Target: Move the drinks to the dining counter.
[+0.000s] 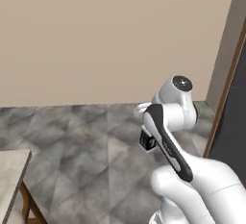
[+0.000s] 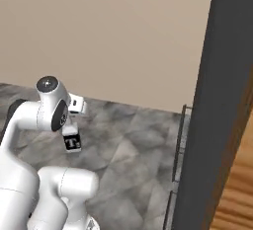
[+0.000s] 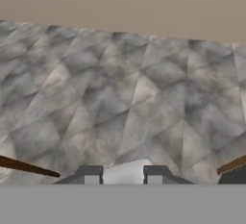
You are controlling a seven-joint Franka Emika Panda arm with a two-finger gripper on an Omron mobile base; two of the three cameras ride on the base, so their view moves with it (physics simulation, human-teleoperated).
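1. The grey marbled floor (image 1: pixel 86 141) runs under the base up to a plain beige wall (image 1: pixel 105 35). A tall dark panel (image 2: pixel 222 91) stands at the right.
2. The white arm (image 1: pixel 168 136) is folded close above its base, with the hand hanging low over open floor.
3. One corner of the dining bench (image 1: pixel 10 177), a beige slab with a wooden stool leg (image 1: pixel 25 204) beneath it, shows at the lower left. It is well apart from the hand.
4. The short clear bottle (image 2: pixel 72 143), shown by its black label, hangs under the hand over the floor, off any bench.
5. The fingers (image 3: pixel 90 174) look clenched on the bottle, whose pale body sits between them in the hand view.
6. Judged from this, the bottle is small, light and rigid, but smooth and likely slippery. The grip seems to sit on the upper body. A grip around mid-body, kept upright, would suit setting it down on the bench corner.
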